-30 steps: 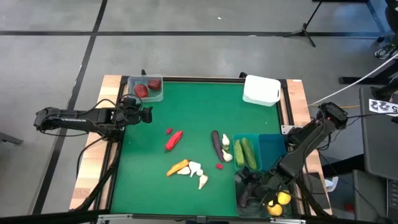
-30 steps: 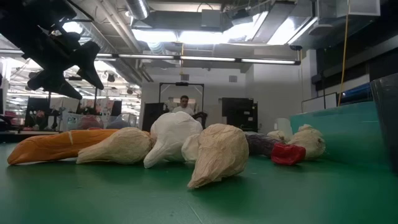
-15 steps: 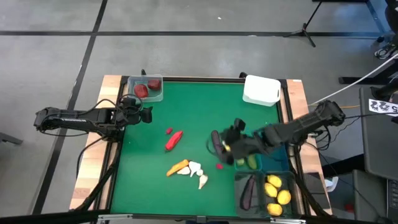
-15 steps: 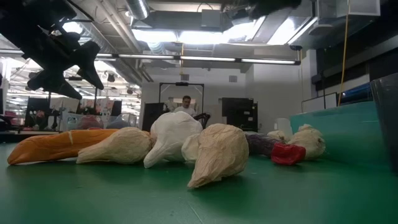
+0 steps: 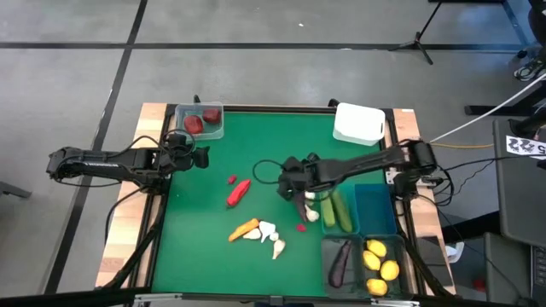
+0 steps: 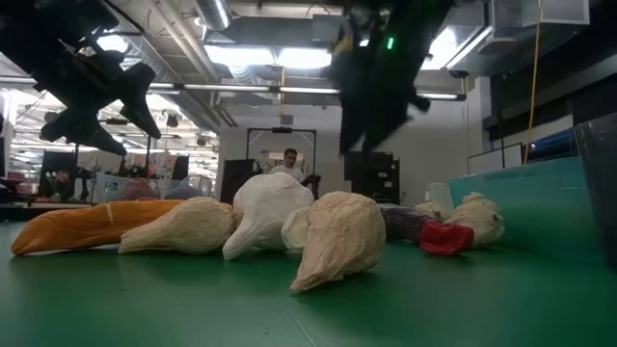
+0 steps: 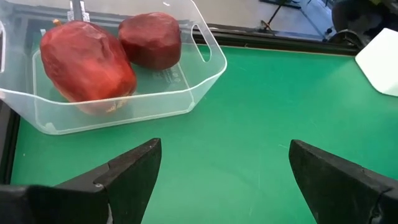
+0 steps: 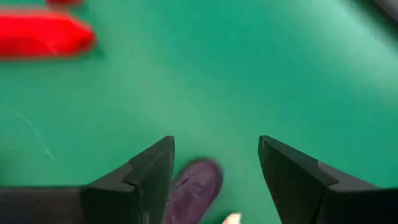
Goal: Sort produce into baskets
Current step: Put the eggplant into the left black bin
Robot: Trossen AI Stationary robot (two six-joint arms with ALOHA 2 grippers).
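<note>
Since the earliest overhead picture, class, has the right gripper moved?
Yes. The right gripper has swung away from the lemon basket at the table's near right corner, out over the eggplant mid-table.

No readable text on the produce, baskets or worktop, a white tag (image 5: 526,146) at the right edge bears dark marks too small to read

**Workshop floor and lit hall beyond the worktop**

Grey concrete floor (image 5: 256,68) crossed by dark lines (image 5: 128,51) surrounds the green worktop (image 5: 264,153). A tripod base (image 5: 420,38) stands on it. Across the room, ceiling strip lights (image 6: 289,92), ducts, dark cabinets (image 6: 371,178) and a person (image 6: 285,162).
</note>
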